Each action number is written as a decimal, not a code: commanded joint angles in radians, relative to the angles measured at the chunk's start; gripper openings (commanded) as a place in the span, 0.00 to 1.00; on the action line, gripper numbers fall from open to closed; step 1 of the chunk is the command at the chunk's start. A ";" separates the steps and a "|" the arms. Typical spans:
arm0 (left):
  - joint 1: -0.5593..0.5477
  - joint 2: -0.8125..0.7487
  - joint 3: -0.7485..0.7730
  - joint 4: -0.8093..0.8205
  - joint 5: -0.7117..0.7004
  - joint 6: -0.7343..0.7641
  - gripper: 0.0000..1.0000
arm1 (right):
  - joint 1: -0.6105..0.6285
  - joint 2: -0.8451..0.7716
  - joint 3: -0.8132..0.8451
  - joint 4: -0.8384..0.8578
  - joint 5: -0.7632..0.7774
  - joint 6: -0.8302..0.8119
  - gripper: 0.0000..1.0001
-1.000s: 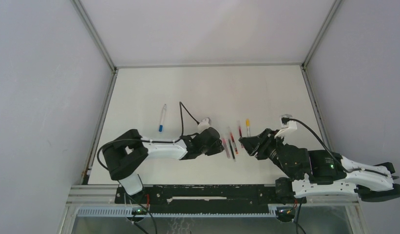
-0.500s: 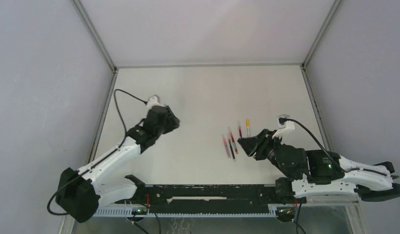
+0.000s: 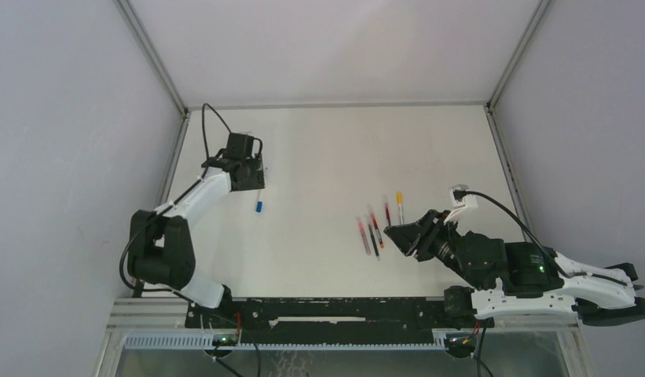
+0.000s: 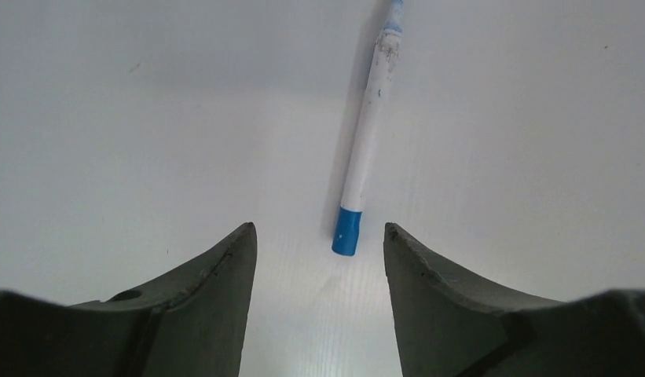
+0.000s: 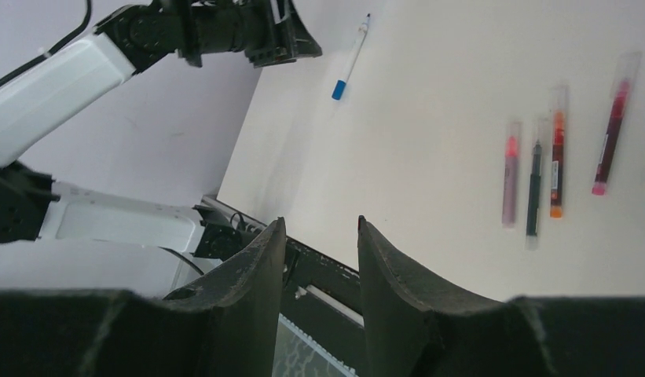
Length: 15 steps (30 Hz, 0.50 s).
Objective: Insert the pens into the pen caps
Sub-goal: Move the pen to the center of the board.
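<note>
A blue pen [image 4: 365,141] with a white barrel and a blue end [image 3: 258,207] lies at the table's left. My left gripper [image 4: 317,228] hovers over it, open, with the blue end just beyond the gap between the fingertips and touching neither. In the top view the left gripper [image 3: 254,182] covers the pen's far part. Pink [image 5: 511,171], black [image 5: 533,188], orange [image 5: 557,161] and red [image 5: 613,126] pens lie side by side mid-table, and a yellow-ended pen [image 3: 399,200] lies behind them. My right gripper [image 3: 393,233] is open and empty just right of them. Separate pen caps are out of view.
Grey walls close the table in on the left, back and right. The black base rail [image 3: 342,310] runs along the near edge. The right arm's cable [image 3: 500,210] loops above its wrist.
My left arm has swung from beside the middle pens to the far left over the blue pen, and its jaws have opened wider. The right arm has barely moved.
</note>
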<state>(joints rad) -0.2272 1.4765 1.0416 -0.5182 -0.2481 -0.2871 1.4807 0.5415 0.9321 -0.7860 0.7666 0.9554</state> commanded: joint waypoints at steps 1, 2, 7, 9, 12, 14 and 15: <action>0.030 0.105 0.127 -0.034 0.076 0.132 0.64 | 0.004 -0.015 0.002 -0.002 -0.016 0.017 0.46; 0.041 0.124 0.141 -0.031 0.109 0.139 0.64 | 0.004 -0.017 0.002 -0.009 -0.014 0.026 0.46; 0.063 0.210 0.208 -0.039 0.212 0.176 0.64 | 0.006 -0.012 0.002 -0.016 -0.010 0.037 0.46; 0.063 0.235 0.223 -0.041 0.226 0.185 0.63 | 0.005 -0.011 0.002 -0.008 -0.012 0.029 0.46; 0.063 0.278 0.244 -0.051 0.238 0.197 0.63 | 0.005 -0.012 0.002 -0.007 -0.015 0.023 0.46; 0.063 0.304 0.255 -0.062 0.239 0.201 0.61 | 0.005 -0.015 0.002 -0.008 -0.016 0.023 0.46; 0.063 0.314 0.256 -0.063 0.238 0.200 0.60 | 0.006 -0.016 0.002 -0.009 -0.018 0.023 0.46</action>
<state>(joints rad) -0.1669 1.7554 1.2404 -0.5655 -0.0475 -0.1223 1.4807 0.5293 0.9321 -0.8059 0.7547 0.9752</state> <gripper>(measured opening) 0.616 0.462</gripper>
